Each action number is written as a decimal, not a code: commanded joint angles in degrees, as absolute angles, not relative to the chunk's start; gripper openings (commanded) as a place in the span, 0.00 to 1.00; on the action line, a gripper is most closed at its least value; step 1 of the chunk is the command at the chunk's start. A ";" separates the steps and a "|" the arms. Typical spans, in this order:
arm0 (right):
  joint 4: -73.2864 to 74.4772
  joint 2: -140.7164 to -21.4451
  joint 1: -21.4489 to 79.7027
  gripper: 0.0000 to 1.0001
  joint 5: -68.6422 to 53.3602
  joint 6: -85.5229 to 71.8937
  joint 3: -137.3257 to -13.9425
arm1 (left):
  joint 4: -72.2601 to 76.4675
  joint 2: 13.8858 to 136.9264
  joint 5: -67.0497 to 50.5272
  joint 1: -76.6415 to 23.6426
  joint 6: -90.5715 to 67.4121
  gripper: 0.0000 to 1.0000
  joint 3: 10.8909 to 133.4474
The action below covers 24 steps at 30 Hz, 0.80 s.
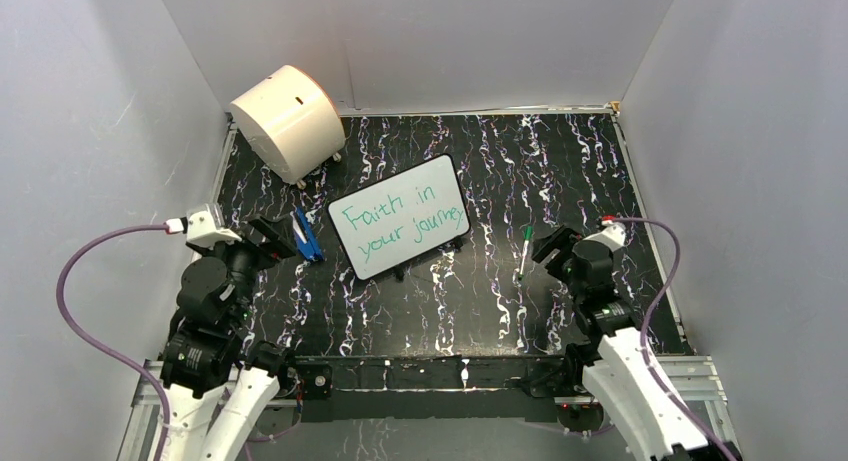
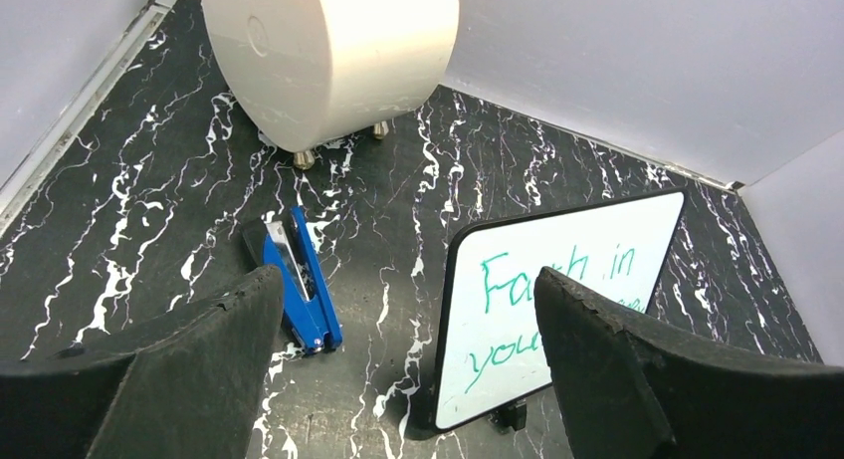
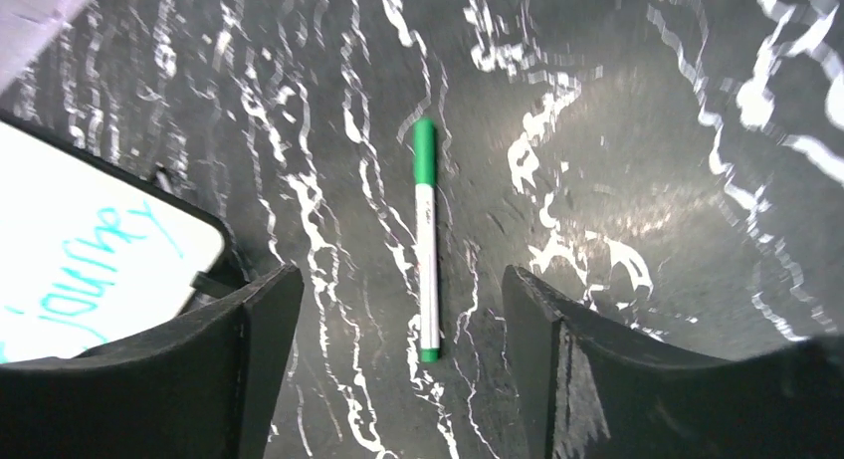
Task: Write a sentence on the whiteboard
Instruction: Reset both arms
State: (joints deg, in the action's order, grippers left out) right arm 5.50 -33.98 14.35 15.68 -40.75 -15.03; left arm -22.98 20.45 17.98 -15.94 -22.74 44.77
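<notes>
Two slanted green lines — the sentence [image 1: 402, 224] — already fill the whiteboard [image 1: 400, 216], propped on its feet mid-table, long axis running near-left to far-right, face tilted toward the arms. It looks light, stiff and slick, with ink that would smear, so the black frame edge is the place to hold. The left gripper [image 2: 403, 310] and right gripper [image 3: 398, 290] are spread and empty, a green marker [image 3: 426, 250] lying under the right.

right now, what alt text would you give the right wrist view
A green-capped pen lies flat on the black marbled table, framed between the fingers of the open right pincer. At the left edge is a corner of the whiteboard with green handwriting, the word "journey" readable.
</notes>
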 commanded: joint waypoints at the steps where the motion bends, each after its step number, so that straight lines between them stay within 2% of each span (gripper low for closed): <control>1: 15.98 -27.03 14.15 0.85 18.99 -31.71 -26.57 | -25.18 18.56 18.59 -15.70 -20.26 0.93 48.64; 7: 23.39 -24.62 14.15 0.98 21.08 -23.63 -37.68 | -27.17 15.05 19.88 -15.73 -17.22 0.93 50.86; 14: 25.13 -19.65 14.15 0.99 21.10 -18.17 -41.90 | -28.29 11.31 18.45 -15.73 -16.26 0.93 50.27; 24: 22.86 -11.89 14.20 0.99 21.30 -13.93 -39.85 | -28.04 9.52 18.03 -15.72 -16.43 0.94 49.29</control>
